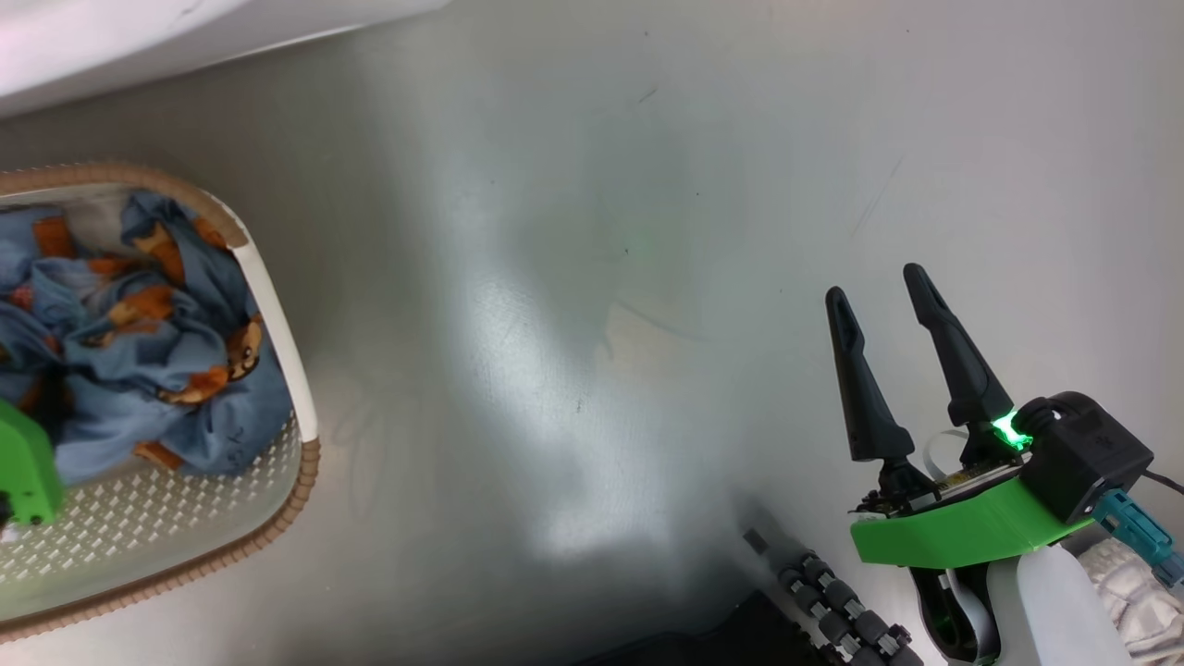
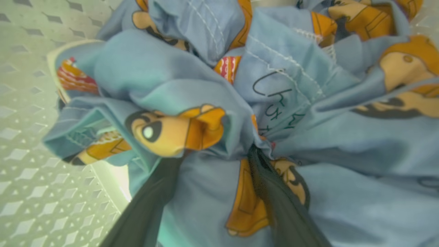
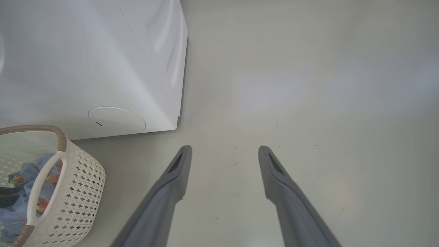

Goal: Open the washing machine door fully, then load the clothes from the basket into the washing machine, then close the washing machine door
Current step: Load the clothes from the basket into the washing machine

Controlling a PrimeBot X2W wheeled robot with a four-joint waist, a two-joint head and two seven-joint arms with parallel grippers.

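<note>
Soft blue clothes (image 1: 139,370) with orange bears lie crumpled in the small white plastic basket (image 1: 277,305) full of little holes. It sits on the smooth grey floor (image 1: 601,231) near the big white washing machine (image 3: 85,68). The left gripper (image 2: 211,159) is spread wide, its long dark fingers poked into the cloth. The right gripper (image 1: 876,285) is wide open and empty above the floor.

Bright floor (image 1: 555,444) glare; blurry close-up clothes (image 2: 319,144)

Crumpled bear-print clothes (image 1: 139,370) inside cream basket (image 1: 276,310)
</note>
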